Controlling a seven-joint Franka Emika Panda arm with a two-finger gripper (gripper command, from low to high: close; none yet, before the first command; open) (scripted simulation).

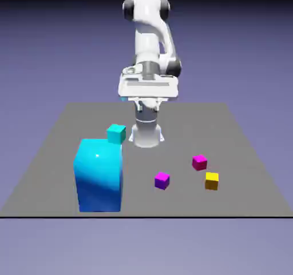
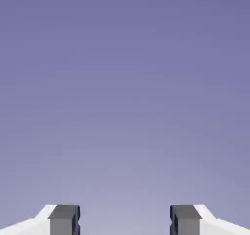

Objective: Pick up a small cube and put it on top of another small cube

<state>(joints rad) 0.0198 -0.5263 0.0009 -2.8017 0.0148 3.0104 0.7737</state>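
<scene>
The jaws [image 1: 148, 106] are standing apart, holding nothing. The small purple cube [image 1: 162, 181] is lying below and beyond them, toward the desk's [image 1: 143, 205] front edge.

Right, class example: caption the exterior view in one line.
White robot arm with open fingers above a grey table holding a tall blue block and small colored cubes.

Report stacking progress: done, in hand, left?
Done: nothing visible; the purple cube, magenta cube and yellow cube each sit apart on the table.
In hand: nothing; the gripper is open, only backdrop between its fingertips.
Left: the whole job, from grasping one small cube to placing it on another.
</scene>
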